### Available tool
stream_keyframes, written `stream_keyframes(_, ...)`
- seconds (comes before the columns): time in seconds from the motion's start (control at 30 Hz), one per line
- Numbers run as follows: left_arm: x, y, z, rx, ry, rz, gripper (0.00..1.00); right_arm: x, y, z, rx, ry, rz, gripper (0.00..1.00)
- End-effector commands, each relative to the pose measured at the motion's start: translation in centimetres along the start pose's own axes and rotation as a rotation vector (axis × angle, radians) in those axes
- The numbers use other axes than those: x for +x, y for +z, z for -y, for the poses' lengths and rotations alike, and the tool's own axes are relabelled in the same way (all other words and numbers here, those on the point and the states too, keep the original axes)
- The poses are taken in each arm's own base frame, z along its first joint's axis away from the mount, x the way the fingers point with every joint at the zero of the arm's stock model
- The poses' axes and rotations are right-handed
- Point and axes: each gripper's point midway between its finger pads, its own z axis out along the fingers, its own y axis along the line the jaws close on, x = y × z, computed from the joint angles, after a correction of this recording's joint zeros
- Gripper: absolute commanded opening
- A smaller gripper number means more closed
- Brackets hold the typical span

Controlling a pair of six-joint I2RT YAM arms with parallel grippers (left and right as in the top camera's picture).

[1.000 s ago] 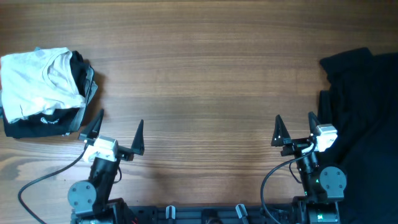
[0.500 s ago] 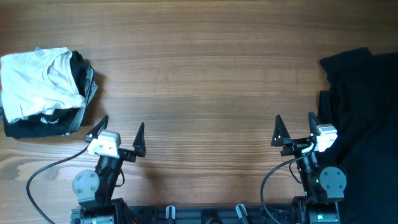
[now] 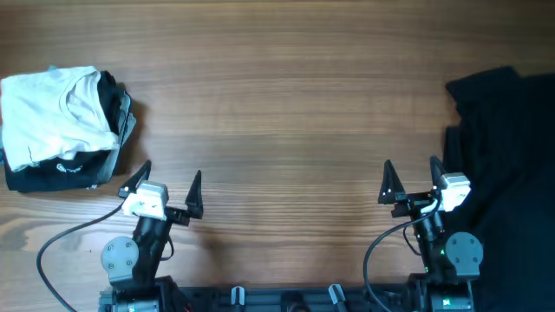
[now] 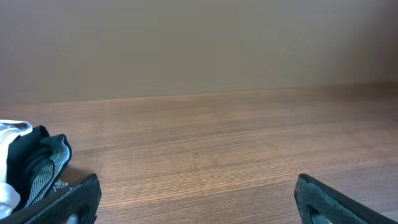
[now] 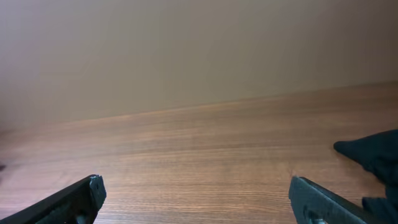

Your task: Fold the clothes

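Two grippers, both low in the overhead frame. I find the left gripper at lower left with its jaws spread wide and nothing between them. The right gripper at lower right is likewise released and empty. Both point up the frame across the wooden table.

Two groups of clothing, well apart:

1. A folded stack in the upper left of the overhead frame. I count one white T-shirt on top and one black garment beneath it, which shows a small white logo along its lower edge. Darker fabric shows at the stack's right side; I cannot tell whether it is a third piece. The left gripper sits near the stack's lower right corner, not touching it. In the left wrist view the same stack shows at lower left, just beyond one of that gripper's fingers.

2. A loose, unfolded heap of black cloth along the right edge, running off frame. I cannot count its pieces. The right gripper stands just beside its left border. In the right wrist view its edge shows at lower right.
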Motion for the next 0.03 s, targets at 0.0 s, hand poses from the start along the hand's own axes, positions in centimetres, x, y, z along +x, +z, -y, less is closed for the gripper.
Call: stream_keyframes(0.0,0.08,0.0,-0.07,-0.007,-0.008,0.001,1.0,-0.13,-0.02,0.19,0.009,-0.011,0.007,1.0)
